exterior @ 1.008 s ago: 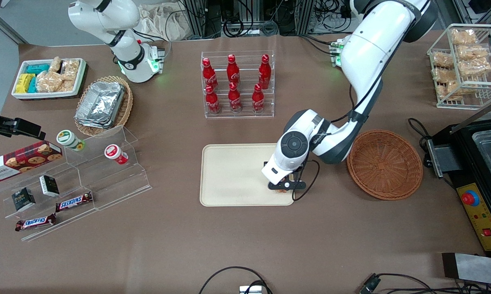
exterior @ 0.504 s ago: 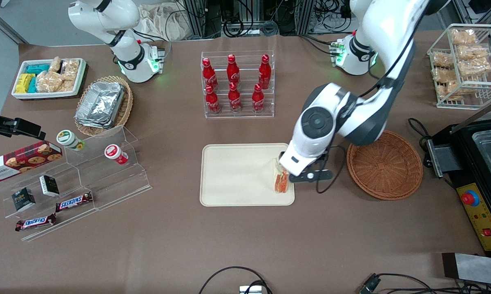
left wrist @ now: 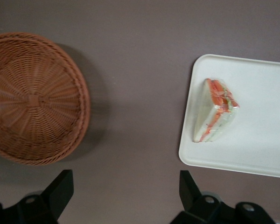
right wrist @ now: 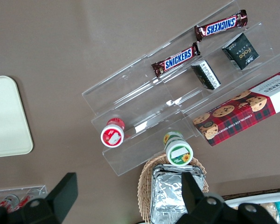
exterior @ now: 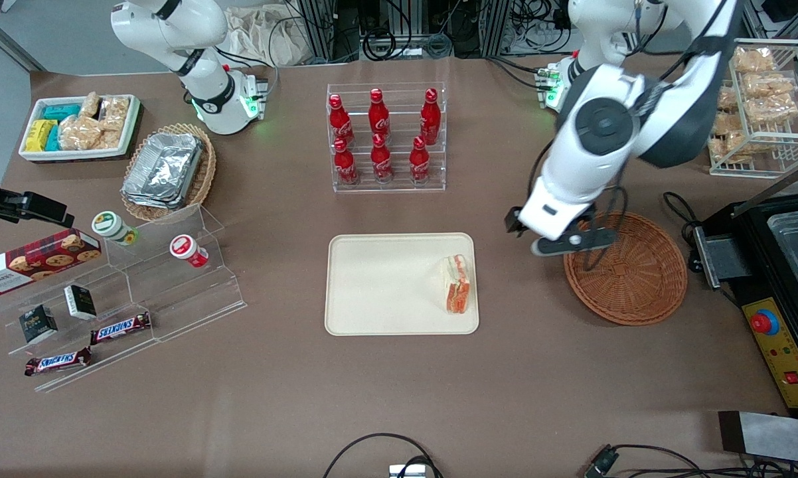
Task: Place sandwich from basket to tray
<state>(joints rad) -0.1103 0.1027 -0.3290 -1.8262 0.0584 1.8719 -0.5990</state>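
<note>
**Retreat After Placement: Claw Clear of the Tray**

My claw (exterior: pixel 550 240) hangs released and empty, high above the bare table, over the strip between the tray and the basket. In the left wrist view both fingers (left wrist: pixel 59 189) stand wide apart with nothing between them.

Nearest my claw is the basket (exterior: pixel 626 267), which sits toward the working arm's end of the table. Its woven bowl holds nothing. Next outward is the tray (exterior: pixel 386 282), well apart from the basket. The sandwich (exterior: pixel 457 285) rests on the tray, close along the short edge that faces the basket and about midway along it. It lies with its cut side showing the red-orange and green layers. It appears to sit wholly inside the rim, close to that edge.

I judge the transfer itself complete; the step in hand is the withdrawal.

Procedure for this step:

1. Hold the fingers apart. Closing them serves no purpose here.
2. Keep height while travelling. The basket rim is near my path and a low pass could clip and drag it.
3. Do not sweep over the tray at low height. The sandwich sits close to the rim, so a nudge could likely push it onto or over the edge.
4. Stay short of the bottle rack (exterior: pixel 386 137), which stands farther from the front camera than the tray.
</note>
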